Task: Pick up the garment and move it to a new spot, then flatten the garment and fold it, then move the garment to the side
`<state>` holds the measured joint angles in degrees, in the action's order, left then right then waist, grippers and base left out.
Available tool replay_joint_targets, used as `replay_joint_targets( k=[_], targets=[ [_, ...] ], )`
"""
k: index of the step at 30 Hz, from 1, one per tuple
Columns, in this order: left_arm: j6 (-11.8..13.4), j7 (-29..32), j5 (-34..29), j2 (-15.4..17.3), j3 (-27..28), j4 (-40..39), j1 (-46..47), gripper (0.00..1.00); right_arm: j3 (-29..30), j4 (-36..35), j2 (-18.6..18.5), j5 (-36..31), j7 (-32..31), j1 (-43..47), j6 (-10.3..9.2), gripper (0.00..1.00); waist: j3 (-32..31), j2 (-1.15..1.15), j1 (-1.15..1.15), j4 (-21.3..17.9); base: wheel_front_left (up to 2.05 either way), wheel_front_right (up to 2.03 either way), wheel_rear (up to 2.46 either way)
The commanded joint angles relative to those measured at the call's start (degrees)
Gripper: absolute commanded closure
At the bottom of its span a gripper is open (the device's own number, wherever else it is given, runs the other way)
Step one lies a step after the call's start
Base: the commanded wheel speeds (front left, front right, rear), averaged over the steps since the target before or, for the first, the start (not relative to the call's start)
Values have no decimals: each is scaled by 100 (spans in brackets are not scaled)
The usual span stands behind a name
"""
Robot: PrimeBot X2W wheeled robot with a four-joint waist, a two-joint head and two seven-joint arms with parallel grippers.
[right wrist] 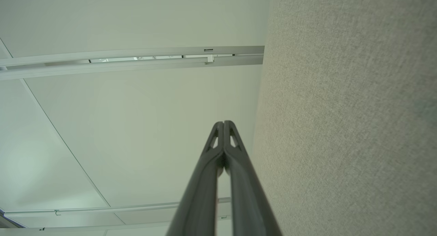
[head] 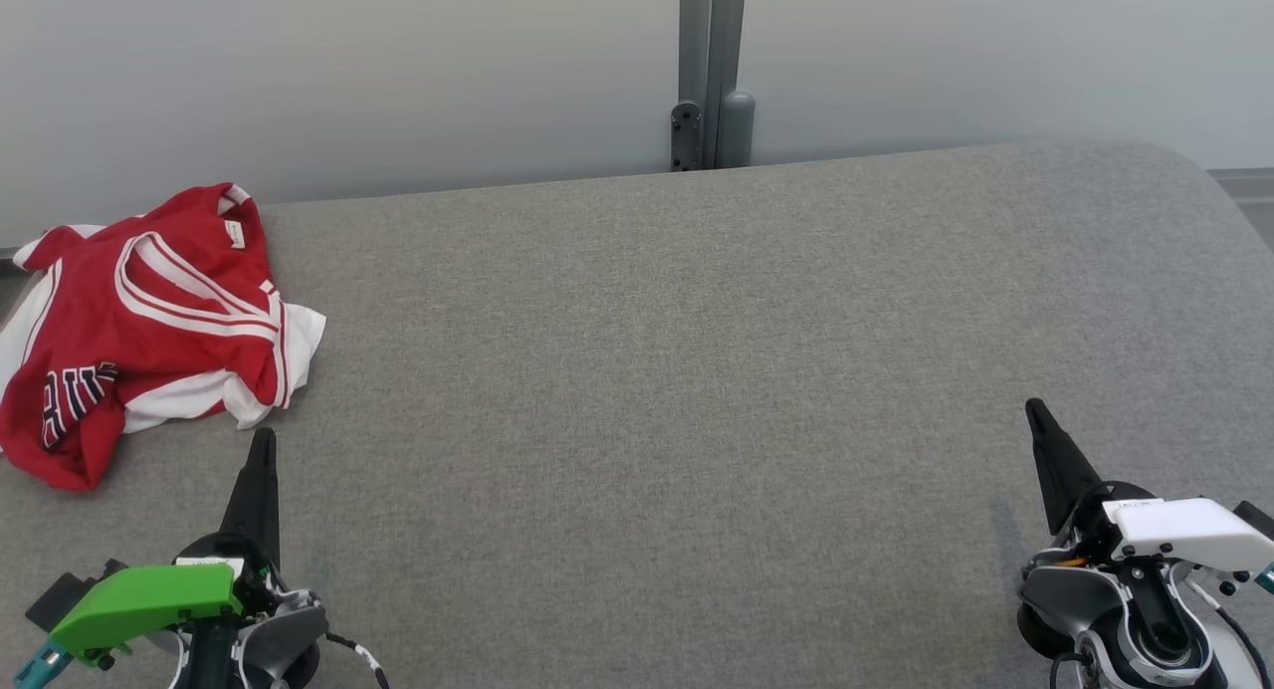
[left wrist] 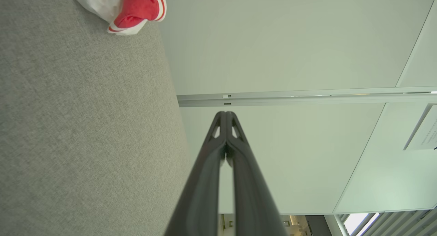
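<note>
Garment (head: 139, 321) bunched at the table's (head: 697, 370) far left corner; both grippers shut and empty.

Head view: the garment lies against the left edge, its heap running roughly near-left to far-right. The left gripper (head: 264, 438), fingers pressed together, points up the table just short of the garment's near hem and slightly to its right, so it is by far the nearer arm. The right gripper (head: 1035, 408), also closed, sits by the right edge, well apart. Left wrist view: closed fingers lie low along the table, with a garment fold ahead and off to one side. Right wrist view: closed fingers lie alongside the table cloth.
</note>
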<state>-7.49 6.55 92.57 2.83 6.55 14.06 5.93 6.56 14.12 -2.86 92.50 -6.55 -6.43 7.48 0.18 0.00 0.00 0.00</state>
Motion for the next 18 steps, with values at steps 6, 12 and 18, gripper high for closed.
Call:
replay_joint_targets(
  k=[6, 12, 18],
  targets=[
    [-15, 12, -30, 10, 7, -2, 63, 100, 2, -25, -6, -18, -10, 50, 2, 100, 0, 0, 0, 0, 0, 0, 0],
    [-15, 11, -30, 10, 7, -1, 63, 100, 2, -25, -6, -18, -10, 50, 2, 100, 0, 0, 0, 0, 0, 0, 0],
    [-15, 11, -30, 10, 7, -2, 63, 100, 2, -25, -6, -18, -10, 50, 2, 100, 0, 0, 0, 0, 0, 0, 0]
  ],
)
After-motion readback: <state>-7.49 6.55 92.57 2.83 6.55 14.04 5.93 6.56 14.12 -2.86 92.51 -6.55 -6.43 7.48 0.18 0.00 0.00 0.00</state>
